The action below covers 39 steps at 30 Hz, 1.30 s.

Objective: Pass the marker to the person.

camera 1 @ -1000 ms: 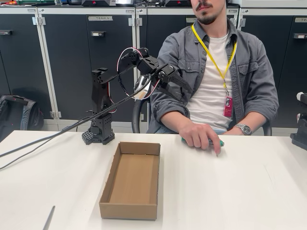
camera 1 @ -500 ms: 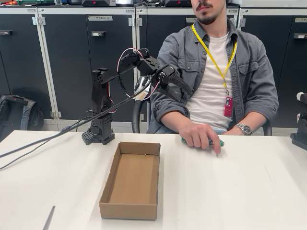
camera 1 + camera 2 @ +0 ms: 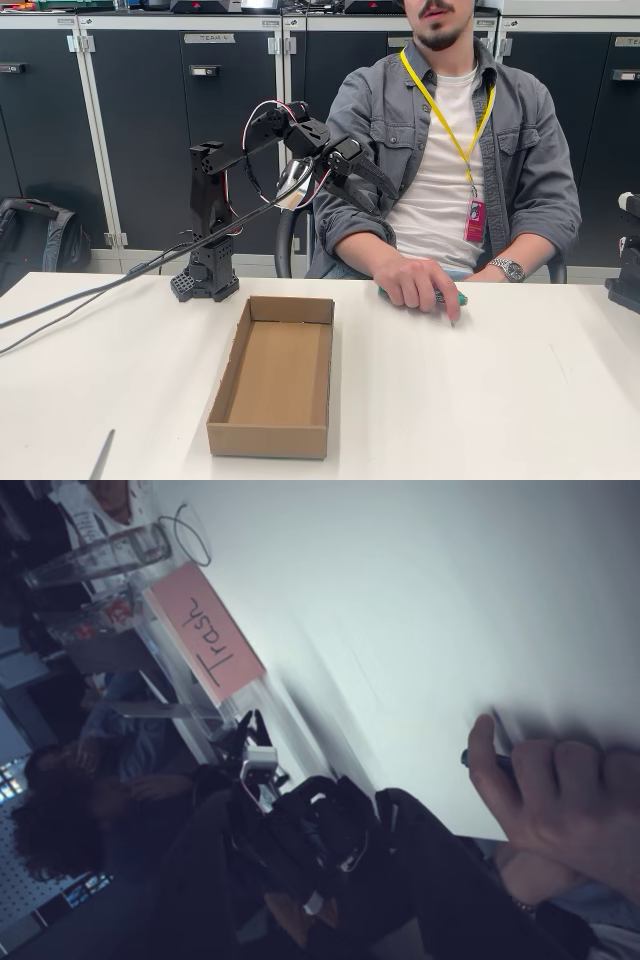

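White tabletop (image 3: pixel 480 400) filled the foreground of the fixed view, with dark cabinet doors (image 3: pixel 150 130) lining the wall behind it. Nearest the camera, the tip of a thin grey stick (image 3: pixel 102 455) was seen at the lower left edge, and an open cardboard box (image 3: pixel 272 378) was set lengthwise on the table just beyond it. Farther back, the hand (image 3: pixel 420 285) of the person (image 3: pixel 455 150) was rested on the table with its fingers curled around the marker (image 3: pixel 448 297), only a green end and a little of the dark barrel being exposed at the fingers. The arm's base (image 3: pixel 205 278) was planted at the far left edge of the table, and cables (image 3: pixel 90 295) were trailed from it to the left. The gripper (image 3: pixel 385 185) was raised well above the table, up against the person's sleeve, above and to the left of the marker and well apart from it. Nothing was seen held in it; how wide its jaws stood could not be told against the dark fabric.

In the wrist view, tilted and dim, the hand (image 3: pixel 560 815) was shown from the other side with the marker (image 3: pixel 485 760) partly visible under it. A pink sign lettered "Trash" (image 3: pixel 205 630) was seen there at the table's far edge.
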{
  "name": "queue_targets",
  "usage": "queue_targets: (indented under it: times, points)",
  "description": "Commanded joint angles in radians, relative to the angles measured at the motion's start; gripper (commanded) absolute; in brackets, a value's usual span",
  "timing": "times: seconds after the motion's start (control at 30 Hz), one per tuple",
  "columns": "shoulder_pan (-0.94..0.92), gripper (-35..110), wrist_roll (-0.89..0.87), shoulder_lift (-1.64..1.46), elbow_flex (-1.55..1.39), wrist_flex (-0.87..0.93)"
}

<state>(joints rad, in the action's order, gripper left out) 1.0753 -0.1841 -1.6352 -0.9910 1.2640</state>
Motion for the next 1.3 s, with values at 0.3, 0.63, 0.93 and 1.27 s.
queue_targets:
  times: [0.3, 0.63, 0.93, 1.27]
  points:
    - [0.003, 29, 0.011, -0.071, -0.003, -0.026]
    - [0.005, 29, 0.012, -0.075, -0.008, -0.025]
    - [0.003, 30, 0.012, -0.078, -0.009, -0.025]
    - [0.006, 30, 0.031, -0.092, -0.038, -0.035]
